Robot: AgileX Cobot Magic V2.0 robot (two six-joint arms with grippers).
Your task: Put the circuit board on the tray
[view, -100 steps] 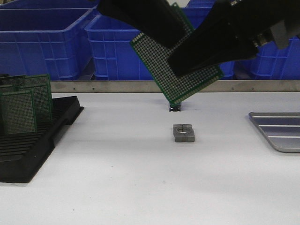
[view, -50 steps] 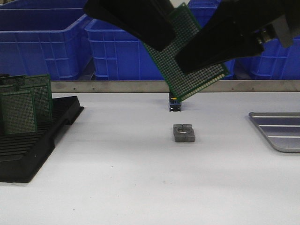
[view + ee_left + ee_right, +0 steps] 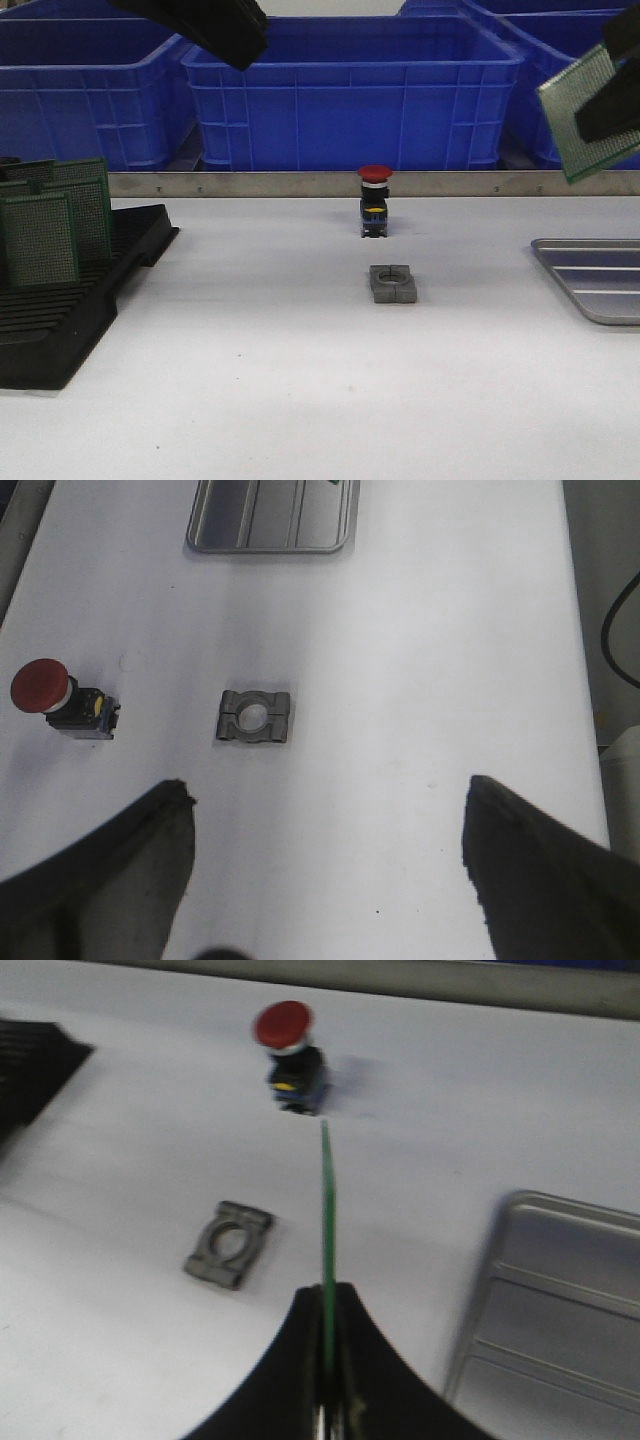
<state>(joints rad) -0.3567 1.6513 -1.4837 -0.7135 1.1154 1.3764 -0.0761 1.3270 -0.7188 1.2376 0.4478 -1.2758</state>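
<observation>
Both arms have parted since the earlier frames; the right gripper [image 3: 328, 1400] has carried the green perforated circuit board [image 3: 583, 112] from the top centre to the upper right edge of the front view, and the left gripper [image 3: 325, 865] has withdrawn to the upper left with its jaws wide apart and empty. The right jaws are closed on the board's edge; its long axis points away from them. The flat silver-grey ribbed metal tray [image 3: 592, 277] lies below the board at the right edge; I judge only a descent remains.

Front cam low, faces forward; wrist cams overhead; all share clamp block [image 3: 392, 283]
</observation>
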